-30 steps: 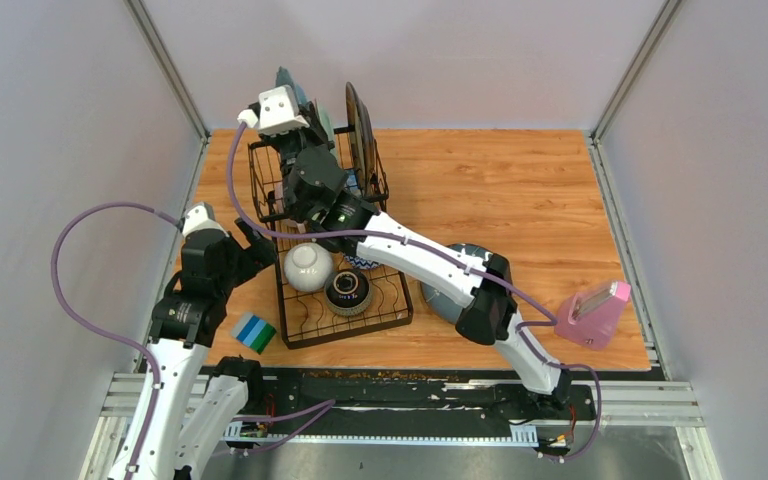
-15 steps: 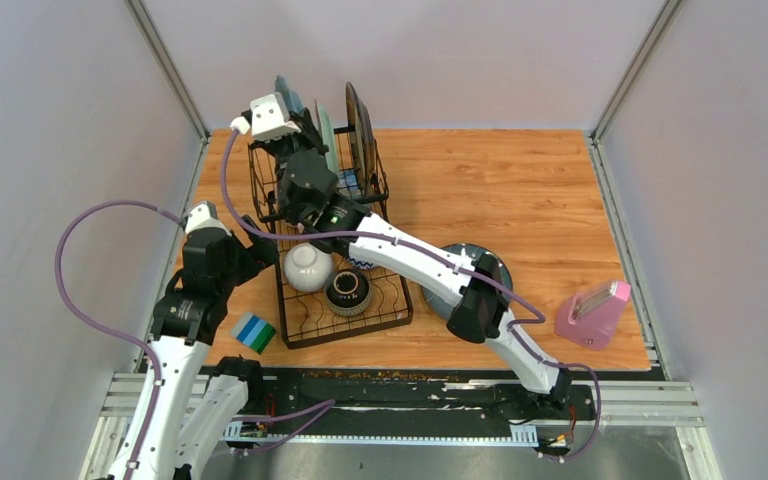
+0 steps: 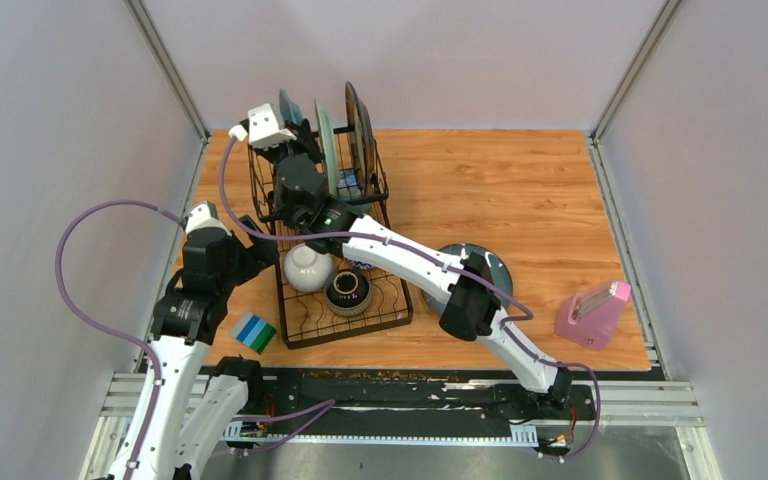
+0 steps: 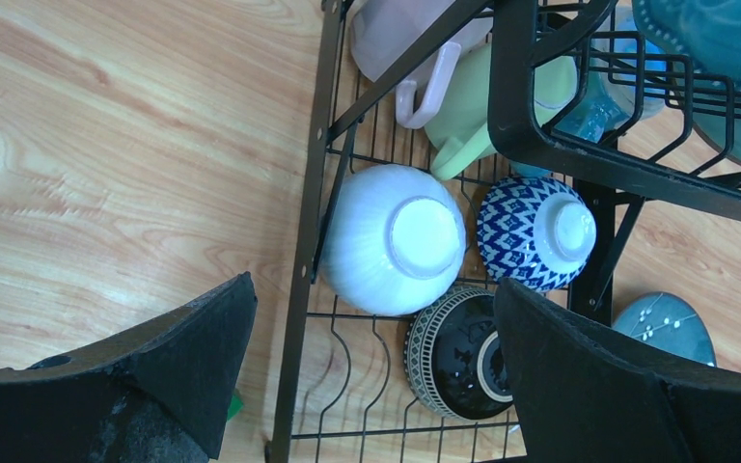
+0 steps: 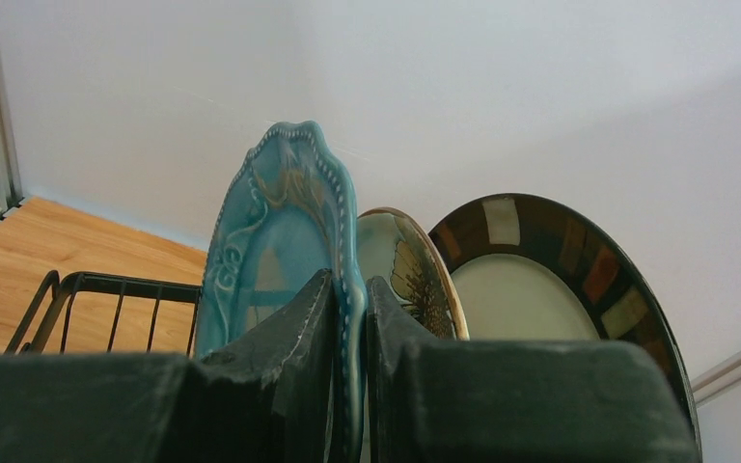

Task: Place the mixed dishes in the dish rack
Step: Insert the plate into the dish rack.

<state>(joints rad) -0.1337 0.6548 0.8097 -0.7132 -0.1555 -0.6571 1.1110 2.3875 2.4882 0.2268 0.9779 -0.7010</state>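
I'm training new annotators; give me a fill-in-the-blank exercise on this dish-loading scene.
The right end effector is ____ on the teal scalloped ceramic plate. The left end effector stands ____. The low tray of the black wire dish rack holds ____ ceramic bowls.
Missing: shut; open; three.

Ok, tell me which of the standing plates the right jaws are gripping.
The teal scalloped plate, leftmost in the right wrist view: the jaws pinch its rim. The floral plate and the dark-rimmed plate stand free beside it.
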